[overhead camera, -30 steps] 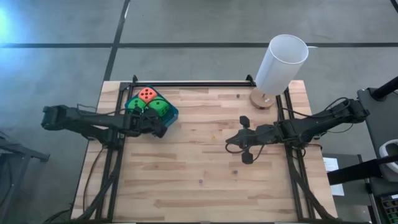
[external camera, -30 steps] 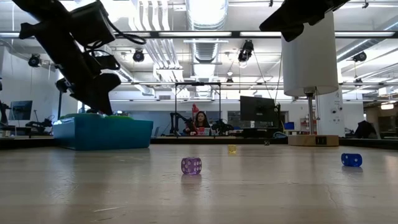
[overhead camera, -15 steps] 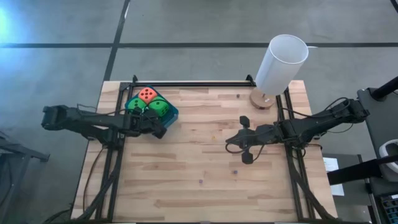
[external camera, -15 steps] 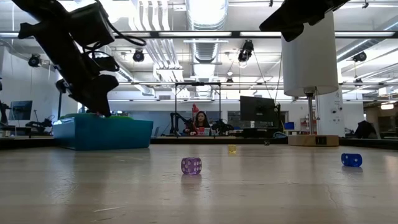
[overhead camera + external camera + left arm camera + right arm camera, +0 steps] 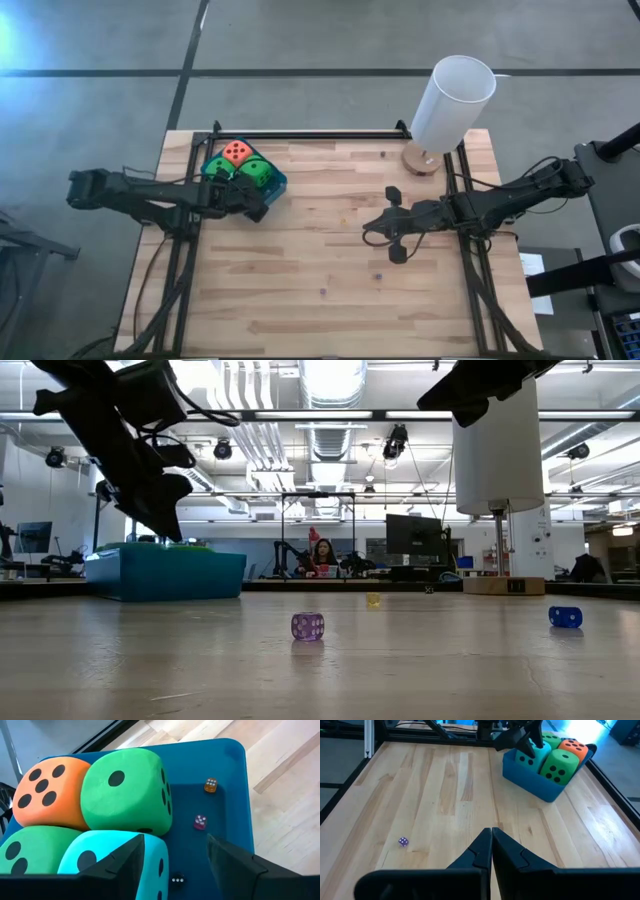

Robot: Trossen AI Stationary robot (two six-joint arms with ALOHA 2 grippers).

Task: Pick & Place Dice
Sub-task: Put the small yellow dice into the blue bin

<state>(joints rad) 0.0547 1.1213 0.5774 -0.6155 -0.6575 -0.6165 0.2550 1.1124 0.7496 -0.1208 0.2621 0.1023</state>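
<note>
With the left pincer (image 5: 172, 865) open and empty above the blue tray (image 5: 235, 780) holding 4 foam dice (image 5: 127, 790), lift clear vertically; the right pincer (image 5: 491, 851) waits closed mid-counter (image 5: 300, 280).

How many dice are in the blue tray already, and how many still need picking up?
Done: four big dice and three tiny dice sit in the blue tray. In hand: nothing; the left gripper hangs open over the tray. Left: a purple die, a yellow die, a blue die and a dark die on the table.
</note>
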